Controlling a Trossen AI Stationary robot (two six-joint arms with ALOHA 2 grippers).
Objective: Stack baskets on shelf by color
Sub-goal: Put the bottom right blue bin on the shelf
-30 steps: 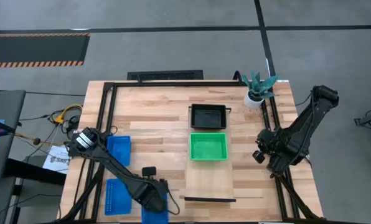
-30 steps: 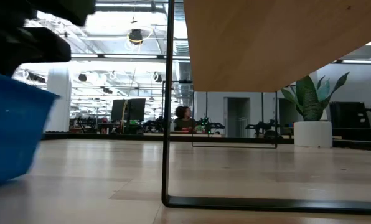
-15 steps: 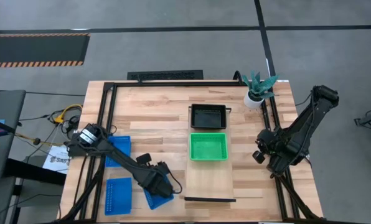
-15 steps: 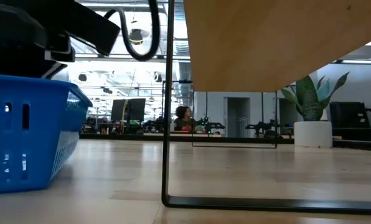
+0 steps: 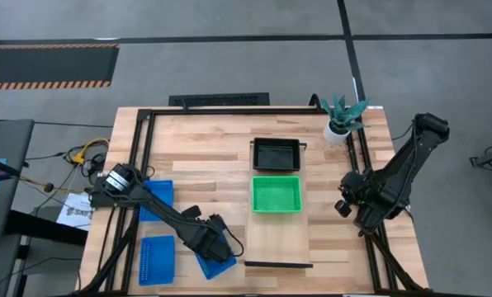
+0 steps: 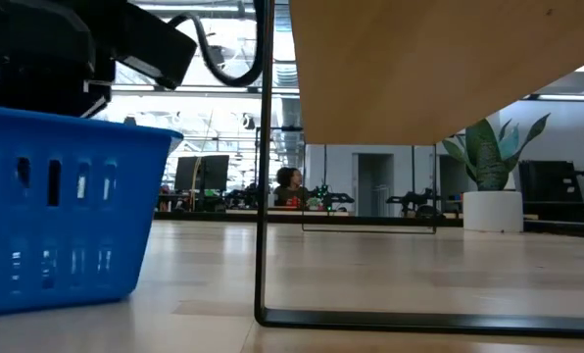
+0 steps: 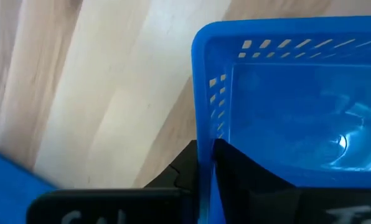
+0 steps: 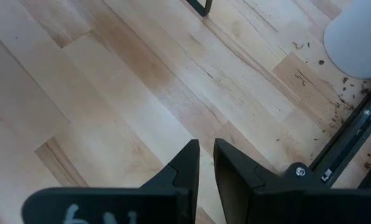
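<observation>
Left gripper (image 5: 214, 247): we see it clamped on the rim of a blue basket (image 5: 216, 257), one dark finger (image 7: 238, 180) inside the wall and the other outside, near the front edge of the table (image 5: 205, 157), just left of the shelf's near end.

Held basket: in the low view we see the blue basket (image 6: 62, 211) under the dark gripper body, its base down at the tabletop; we cannot tell whether it touches.

Other blue baskets: we see one lying flat (image 5: 156, 260) just left of the held one, and another (image 5: 157, 200) farther back along the left side, partly under the left arm.

Shelf (image 5: 277, 241): we see the long pale board running front to back at the table's middle, with a thin black rail (image 5: 277, 265) at its near end.

On the shelf: we see a green basket (image 5: 276, 195) near the middle and a black basket (image 5: 276, 154) just behind it, at the far end.

Right gripper (image 8: 206, 163): we see it idle over bare wood at the table's right edge, its fingers a narrow gap apart and holding nothing.

Potted plant (image 5: 342, 118): we see it at the back right corner.
</observation>
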